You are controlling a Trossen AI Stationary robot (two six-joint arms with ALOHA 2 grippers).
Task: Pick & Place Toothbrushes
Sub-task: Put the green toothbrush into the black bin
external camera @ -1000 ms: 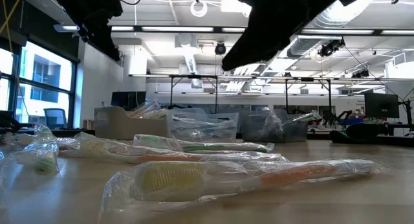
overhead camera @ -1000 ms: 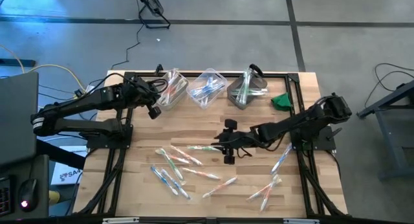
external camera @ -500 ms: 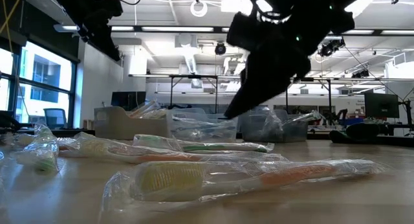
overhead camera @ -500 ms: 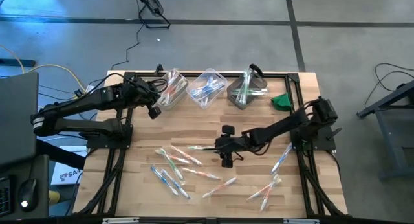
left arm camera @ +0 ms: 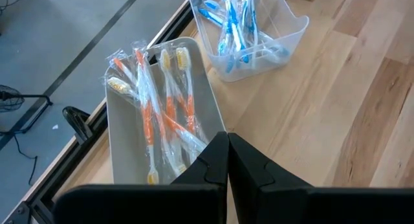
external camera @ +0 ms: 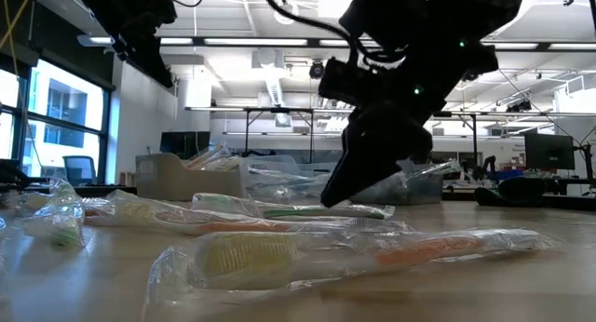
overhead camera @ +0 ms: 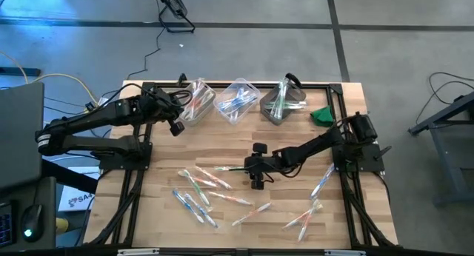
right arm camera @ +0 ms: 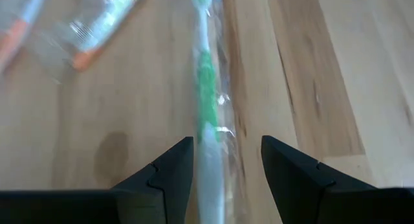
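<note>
Toothbrushes in clear wrappers lie scattered over the near half of the wooden worktop, as we see from above, with a few more near its right edge. Three bins stand in a row along the far edge, each holding wrapped brushes, and a small green object lies just beside the rightmost one. The right gripper reaches across the middle of the worktop; the left gripper hangs by the leftmost bin. Grey floor with cables surrounds the frame.

From worktop height we see wrapped brushes close up on the pale wood, the right gripper low over a green toothbrush, and behind it a large room with ceiling lights, windows at left and other tables.

At the left wrist, the left gripper's fingers are pressed together over a bin of orange brushes; a bin of blue ones stands beside it.

At the right wrist, the spread fingers stand either side of the green toothbrush, which lies on the wood; we cannot tell whether they touch it.
</note>
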